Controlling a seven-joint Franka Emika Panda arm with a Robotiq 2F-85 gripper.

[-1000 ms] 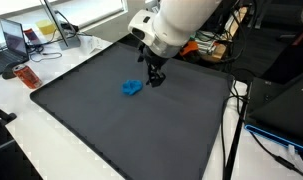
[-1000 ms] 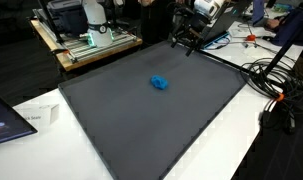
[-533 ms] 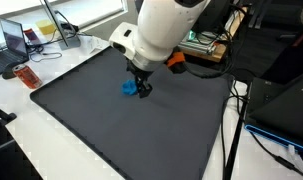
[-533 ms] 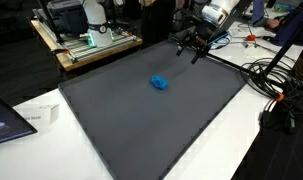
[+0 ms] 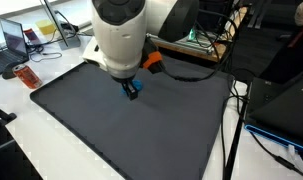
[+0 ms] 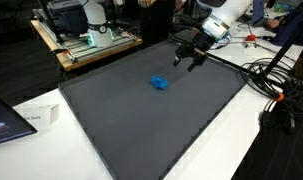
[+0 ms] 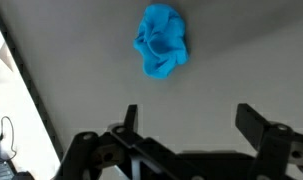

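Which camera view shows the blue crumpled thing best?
The wrist view: the blue crumpled thing lies large and uncovered, its folds clear. In an exterior view it is whole but small; in an exterior view the gripper hides most of it.

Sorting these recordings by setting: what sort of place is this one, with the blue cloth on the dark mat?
Probably a lab or research workspace: an open laptop, loose cables trailing beside the mat, and a bench loaded with equipment behind it.
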